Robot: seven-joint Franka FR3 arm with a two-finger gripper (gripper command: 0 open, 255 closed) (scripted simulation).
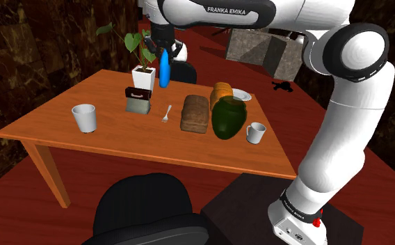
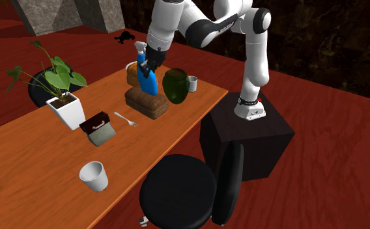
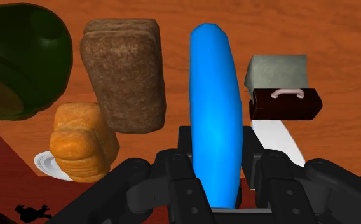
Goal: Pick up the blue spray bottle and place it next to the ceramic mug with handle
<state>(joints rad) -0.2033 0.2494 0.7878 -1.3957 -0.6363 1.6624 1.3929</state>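
Observation:
My gripper (image 1: pixel 166 50) is shut on the neck of the blue spray bottle (image 1: pixel 164 71), which hangs upright above the wooden table (image 1: pixel 64 132). In the second exterior view the gripper (image 2: pixel 147 62) holds the bottle (image 2: pixel 149 82) over the brown loaf (image 2: pixel 146 102). In the wrist view the bottle (image 3: pixel 216 108) is clasped between both black fingers (image 3: pixel 173 175), well above the tabletop. The white mug with handle (image 1: pixel 256 132) stands near the table edge closest to the stand, beside a dark green jar (image 1: pixel 229 117); the mug (image 2: pixel 192 82) is partly behind the jar (image 2: pixel 175 85).
A brown loaf (image 1: pixel 195 113), an orange bread (image 1: pixel 221 92) beside a plate, a fork (image 1: pixel 167 113), a grey box with dark lid (image 1: pixel 138 99), a potted plant (image 1: pixel 142 69) and a handleless white cup (image 1: pixel 85 117) share the table. A black chair (image 1: pixel 144 212) stands in front.

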